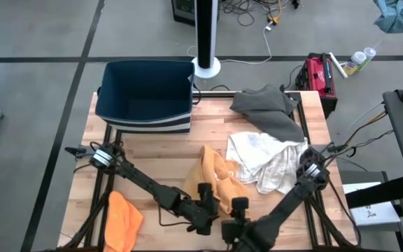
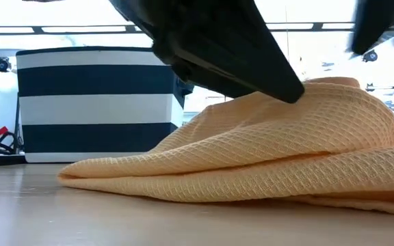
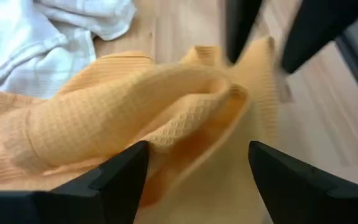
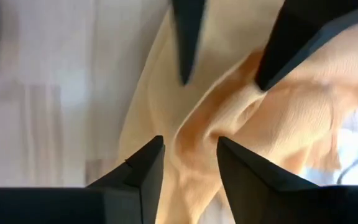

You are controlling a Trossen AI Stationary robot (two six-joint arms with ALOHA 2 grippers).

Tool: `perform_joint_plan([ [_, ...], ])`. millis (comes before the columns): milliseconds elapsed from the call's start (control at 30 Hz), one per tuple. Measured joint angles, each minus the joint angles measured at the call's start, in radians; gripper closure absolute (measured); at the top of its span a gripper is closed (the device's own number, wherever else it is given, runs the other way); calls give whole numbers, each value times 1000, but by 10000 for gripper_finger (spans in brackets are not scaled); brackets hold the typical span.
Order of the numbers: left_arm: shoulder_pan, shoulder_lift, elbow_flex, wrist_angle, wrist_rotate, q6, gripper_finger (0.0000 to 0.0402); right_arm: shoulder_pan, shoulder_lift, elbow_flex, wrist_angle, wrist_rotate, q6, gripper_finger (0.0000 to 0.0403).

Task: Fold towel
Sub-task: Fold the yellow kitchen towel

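With both hands low at the near edge of the surface [image 1: 152,164], I see the yellow towel [image 1: 215,176] bunched mid-surface. Left hand [image 3: 194,165] spread wide, released, towel just ahead; right hand [image 4: 188,155] parted, gripping nothing.

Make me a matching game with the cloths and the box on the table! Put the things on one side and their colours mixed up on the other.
Things:
1. Towel between the two grippers
2. Bin at the table's far edge
3. Cloth beside the bin
4. Cloth at the near left corner

Colours:
A. Grey
B. Bright orange
C. Pale yellow-orange
D. Navy with white stripes

Pairs: 1-C, 2-D, 3-A, 4-B
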Motion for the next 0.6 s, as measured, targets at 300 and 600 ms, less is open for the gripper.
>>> perform_joint_plan([
  [300, -1, 4, -9, -20, 34, -26, 142, 73, 0, -2, -20, 9, 167, 225],
  [600, -11, 4, 21, -22, 60, -21, 142, 72, 0, -2, -10, 26, 200, 234],
])
